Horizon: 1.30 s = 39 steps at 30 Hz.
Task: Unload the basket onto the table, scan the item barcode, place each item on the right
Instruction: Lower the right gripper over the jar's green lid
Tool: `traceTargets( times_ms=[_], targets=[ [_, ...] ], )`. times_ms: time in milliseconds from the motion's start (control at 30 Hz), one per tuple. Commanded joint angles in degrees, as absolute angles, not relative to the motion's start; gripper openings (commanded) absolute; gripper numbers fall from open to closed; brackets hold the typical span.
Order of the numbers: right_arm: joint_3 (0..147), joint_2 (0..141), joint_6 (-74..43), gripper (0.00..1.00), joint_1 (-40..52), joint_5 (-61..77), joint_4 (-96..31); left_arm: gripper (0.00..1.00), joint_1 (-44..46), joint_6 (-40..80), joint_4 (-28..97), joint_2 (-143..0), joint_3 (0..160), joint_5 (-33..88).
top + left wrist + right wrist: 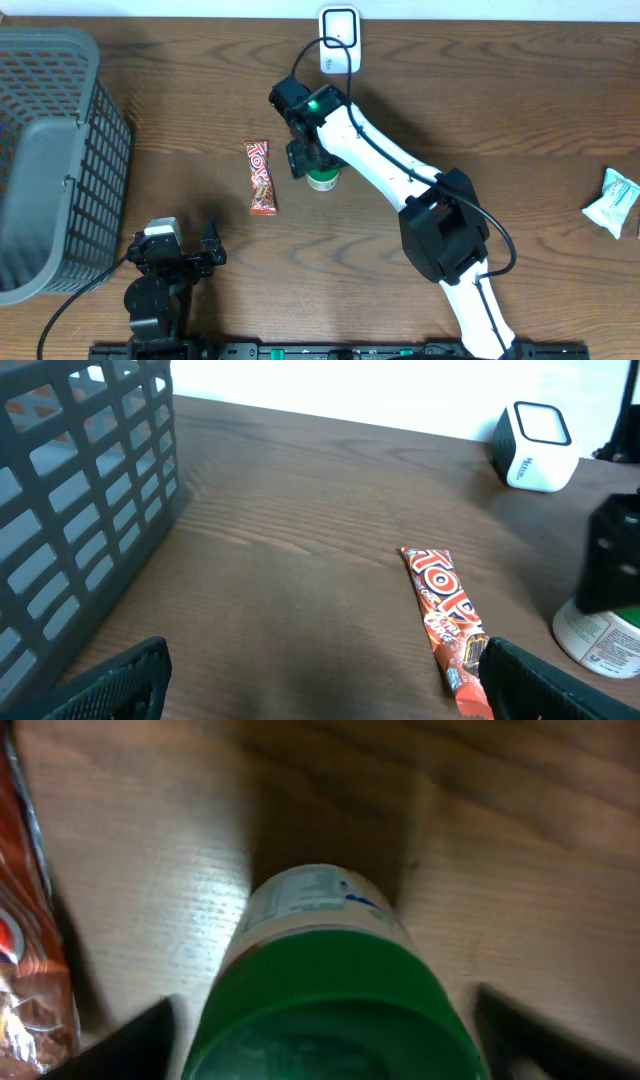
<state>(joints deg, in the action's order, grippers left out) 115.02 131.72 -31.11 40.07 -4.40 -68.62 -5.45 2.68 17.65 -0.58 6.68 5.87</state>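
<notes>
Right fingers [110,1042] wide astride bottle [320,910]; left fingers [100,685] wide, idle. Best close squarely under cap [330,1010], label facing scanner [339,38].

Right arm [375,155] white, black joints, green light.

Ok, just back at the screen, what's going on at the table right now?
The right gripper is down over a green-capped bottle standing upright mid-table, with its jaws open on either side and not clamping it. The white scanner sits at the far edge, beyond the bottle. A red candy bar lies flat beside the bottle. The left gripper is open and empty, close to the grey basket. A white packet lies at the right edge.
</notes>
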Motion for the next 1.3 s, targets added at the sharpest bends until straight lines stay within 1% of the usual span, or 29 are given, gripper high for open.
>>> traceTargets(
  times_ms=[0, 267, 333, 400, 500, 600, 667, 1000, 1267],
  targets=[
    [115.4, 131.5, -41.5, 0.99, 39.7, -4.4, -69.0, 0.98, -5.3, 1.7, 19.0, -0.2, 5.8, 6.0],
    [117.0, 131.5, -41.3, 0.99, 38.3, -2.4, -73.9, 0.98, -5.3, 1.7, 19.0, -0.2, 5.8, 6.0],
    [116.9, 131.5, -37.3, 0.99, 38.2, 0.6, -74.5, 0.98, -5.3, 1.7, 19.0, -0.2, 5.8, 6.0],
    [116.8, 131.5, -31.7, 0.99, 38.4, 0.2, -74.1, 0.98, -5.3, 1.7, 19.0, -0.2, 5.8, 6.0],
    [116.6, 131.5, -27.3, 0.99, 38.8, 0.7, -71.3, 0.98, -5.3, 1.7, 19.0, -0.2, 5.8, 6.0],
    [116.6, 131.5, -23.5, 0.99, 39.0, 5.4, -68.6, 0.98, -5.3, 1.7, 19.0, -0.2, 5.8, 6.0],
    [116.6, 131.5, -23.8, 0.99, 38.6, 7.2, -68.6, 0.98, -5.3, 1.7, 19.0, -0.2, 5.8, 6.0],
    [116.6, 132.1, -24.6, 0.99, 35.4, 6.9, -68.3, 0.98, -5.3, 1.7, 19.0, -0.2, 5.8, 6.0],
    [116.6, 135.9, -23.2, 0.99, 36.1, 6.3, -68.6, 0.98, -5.3, 1.7, 19.0, -0.2, 5.8, 6.0]
  ],
)
